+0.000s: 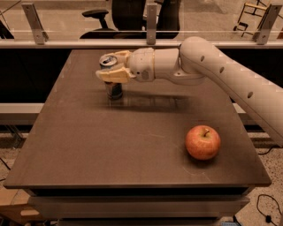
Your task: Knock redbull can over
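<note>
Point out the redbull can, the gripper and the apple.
redbull can (114,90): camera view, on its lower body, below the near finger.
gripper (108,65): camera view, midway between its open fingertips, at the can's top.
apple (203,142): camera view, on the middle of its red skin.

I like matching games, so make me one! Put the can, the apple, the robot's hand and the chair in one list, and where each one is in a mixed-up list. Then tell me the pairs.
1. redbull can
2. apple
3. hand
4. chair

A. front right of the table
B. beyond the table, behind the rail
C. far left part of the table
D. open, one finger on each side of the can

Pairs: 1-C, 2-A, 3-D, 4-B
</note>
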### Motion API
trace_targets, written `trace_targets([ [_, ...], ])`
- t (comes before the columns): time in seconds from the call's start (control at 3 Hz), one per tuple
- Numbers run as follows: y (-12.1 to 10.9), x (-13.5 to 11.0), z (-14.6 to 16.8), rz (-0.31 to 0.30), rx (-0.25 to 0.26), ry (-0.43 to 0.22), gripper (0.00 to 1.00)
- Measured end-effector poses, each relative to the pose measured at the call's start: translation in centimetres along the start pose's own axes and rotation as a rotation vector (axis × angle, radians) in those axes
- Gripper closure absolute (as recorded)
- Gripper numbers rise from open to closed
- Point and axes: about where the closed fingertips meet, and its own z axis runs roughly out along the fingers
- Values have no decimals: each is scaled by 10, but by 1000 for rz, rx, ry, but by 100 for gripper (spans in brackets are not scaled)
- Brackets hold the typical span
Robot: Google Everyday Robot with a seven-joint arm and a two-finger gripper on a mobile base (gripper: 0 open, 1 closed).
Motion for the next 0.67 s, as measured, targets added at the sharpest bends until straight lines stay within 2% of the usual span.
trace_targets([
  [0.33, 1, -1, 2, -1, -4, -1, 88],
  [0.67, 3, -2, 5, -1, -9, -2, 100],
])
